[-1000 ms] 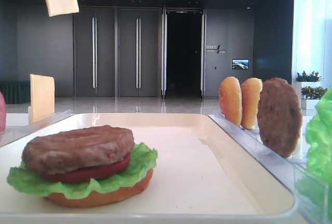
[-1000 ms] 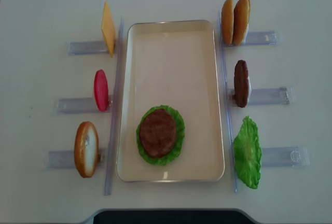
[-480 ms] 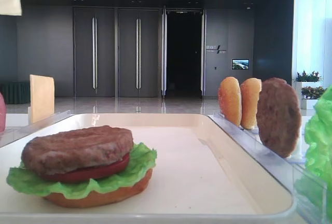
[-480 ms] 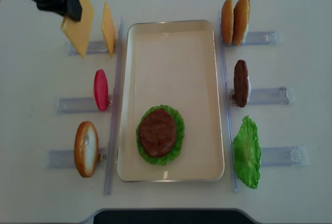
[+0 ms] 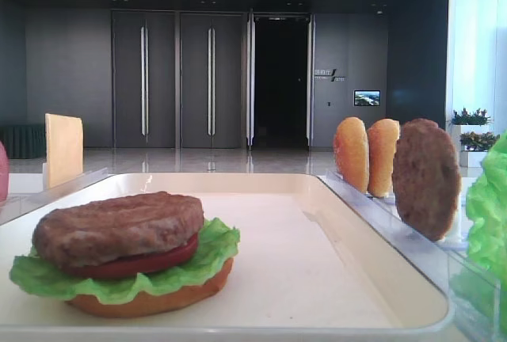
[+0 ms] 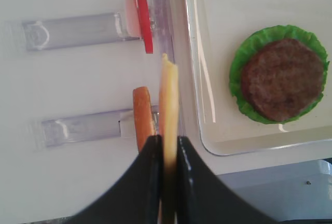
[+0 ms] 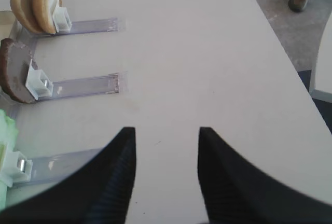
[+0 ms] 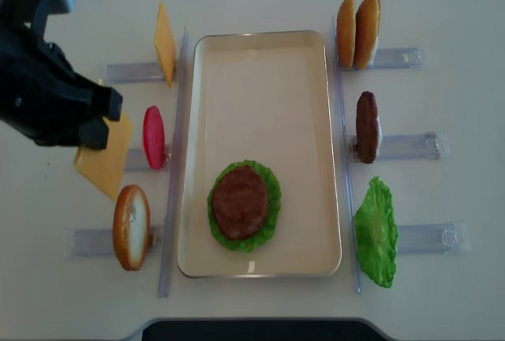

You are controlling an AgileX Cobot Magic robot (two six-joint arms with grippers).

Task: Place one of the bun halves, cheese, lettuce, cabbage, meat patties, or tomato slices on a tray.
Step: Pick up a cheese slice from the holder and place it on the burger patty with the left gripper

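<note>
Front view: I see the stacked patty [image 5: 119,227] on the tray [image 5: 333,279].
Right wrist: my right pincer [image 7: 167,175] is spread above bare worktop [image 7: 207,53].
Left wrist: my left pincer [image 6: 166,175] is pinching the cheese [image 6: 168,105].
Overhead: that cheese [image 8: 106,159] hangs left of the tray [image 8: 260,80], beside the tomato slice [image 8: 153,137].

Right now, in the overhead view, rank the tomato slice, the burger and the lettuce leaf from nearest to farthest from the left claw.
From the left claw:
1. Tomato slice, just beside it, left of the tray.
2. Burger, on the tray.
3. Lettuce leaf, far right.
</note>
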